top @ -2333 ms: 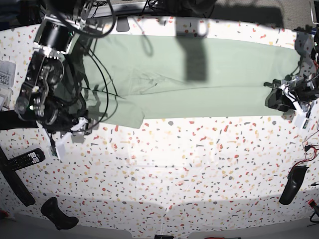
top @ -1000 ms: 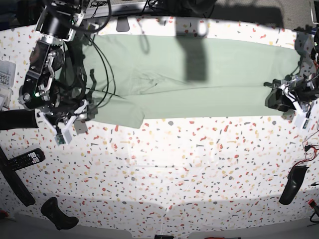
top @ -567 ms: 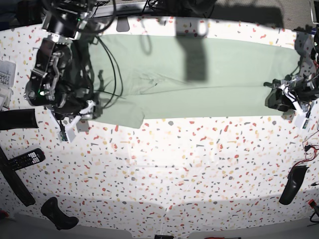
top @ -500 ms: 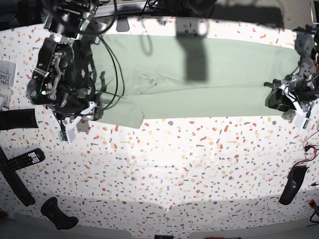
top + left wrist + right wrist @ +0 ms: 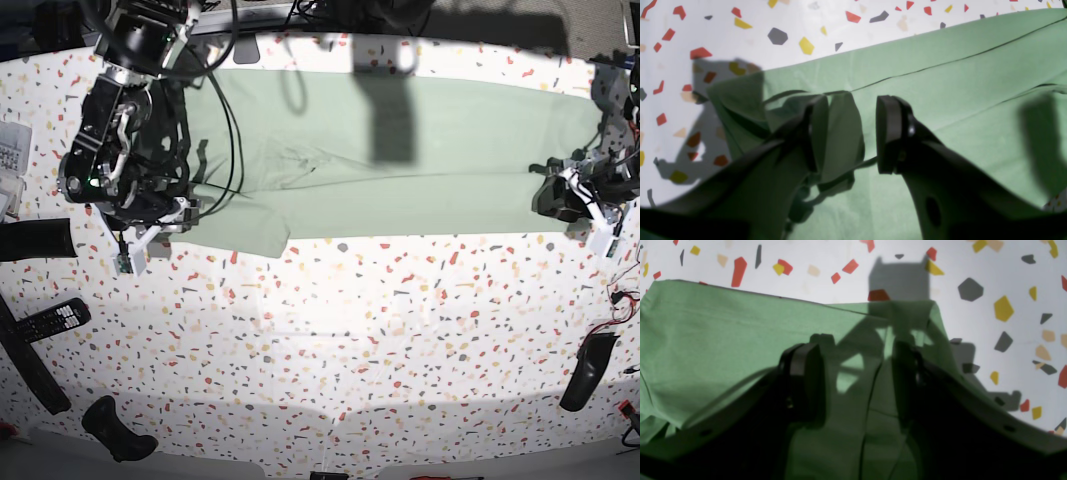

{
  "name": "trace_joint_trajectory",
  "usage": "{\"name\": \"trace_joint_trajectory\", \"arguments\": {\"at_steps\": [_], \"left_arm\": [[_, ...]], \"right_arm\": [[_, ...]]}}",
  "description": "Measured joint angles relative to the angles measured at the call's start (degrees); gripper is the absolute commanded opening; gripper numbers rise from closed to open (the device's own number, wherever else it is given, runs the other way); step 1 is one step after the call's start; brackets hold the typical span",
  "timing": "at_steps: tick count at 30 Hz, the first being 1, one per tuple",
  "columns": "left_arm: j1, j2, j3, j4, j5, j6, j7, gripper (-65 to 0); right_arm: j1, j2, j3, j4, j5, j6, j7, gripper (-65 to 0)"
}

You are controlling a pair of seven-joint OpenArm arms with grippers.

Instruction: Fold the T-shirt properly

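T-shirt [image 5: 400, 150] lies flat; both hands apparently at its ends.

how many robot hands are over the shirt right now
2. The right hand is at the T-shirt's near corner on the base view's left; the left hand is at its edge on that view's right. Both are open, with cloth below the fingers.

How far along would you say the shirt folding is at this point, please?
Early to midway. Done: the shirt lies as a long band, a lengthwise fold visible along it. In hand: the left gripper is open at one end, cloth below its fingers; the right gripper is open over the other end. Left: gripping both ends and folding the band across.
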Motion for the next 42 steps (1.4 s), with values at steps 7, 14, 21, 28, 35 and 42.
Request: {"name": "trace_joint_trajectory", "arguments": {"at_steps": [7, 14, 21, 28, 35, 42], "left_arm": [[0.0, 0.0, 0.0, 0.0, 0.0, 0.0, 0.0, -43.2], [0.0, 0.0, 0.0, 0.0, 0.0, 0.0, 0.0, -43.2], [0.0, 0.0, 0.0, 0.0, 0.0, 0.0, 0.0, -43.2], [0.0, 0.0, 0.0, 0.0, 0.0, 0.0, 0.0, -43.2], [0.0, 0.0, 0.0, 0.0, 0.0, 0.0, 0.0, -43.2], [0.0, 0.0, 0.0, 0.0, 0.0, 0.0, 0.0, -43.2]], "right_arm": [[-0.8, 0.2, 0.0, -3.8, 0.9, 0.0, 2.4, -32.0], [-0.8, 0.1, 0.0, -4.2, 5.1, 2.5, 2.2, -45.8], [-0.8, 0.2, 0.0, -4.2, 5.2, 2.7, 1.4, -58.7], [-0.8, 0.2, 0.0, -4.2, 5.2, 3.8, 1.4, -59.0], [-0.8, 0.1, 0.0, -4.2, 5.2, 4.4, 1.4, -59.0], [-0.8, 0.1, 0.0, -4.2, 5.2, 5.6, 0.5, -52.6]]}}
